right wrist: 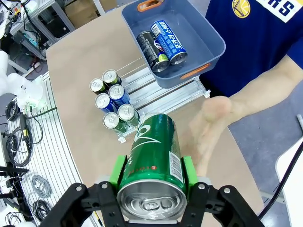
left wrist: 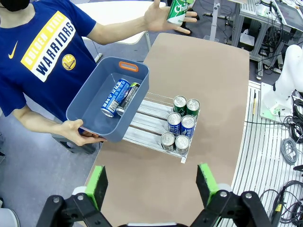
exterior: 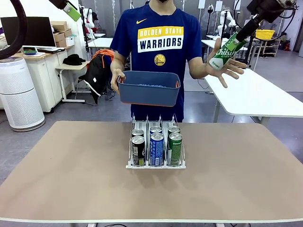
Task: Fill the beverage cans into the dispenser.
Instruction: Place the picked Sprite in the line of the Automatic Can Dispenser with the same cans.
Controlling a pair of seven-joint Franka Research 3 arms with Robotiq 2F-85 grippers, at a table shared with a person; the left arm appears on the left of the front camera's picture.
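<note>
A person [exterior: 158, 56] wears a navy short-sleeved T-shirt [exterior: 142, 75] printed "Golden State Warriors" in yellow and white, with a yellow swoosh. The left gripper [left wrist: 151, 182] and right gripper [right wrist: 152, 170] are black, with round screws and bright green pads [left wrist: 98, 182].

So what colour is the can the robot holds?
Green can, white markings; right wrist view best.

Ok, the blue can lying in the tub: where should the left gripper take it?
Across the middle of the blue can, from straight above, fingers either side of its length. It lies on its side in the tub; the black can lies close alongside, so the left gripper likely has little room there.
</note>
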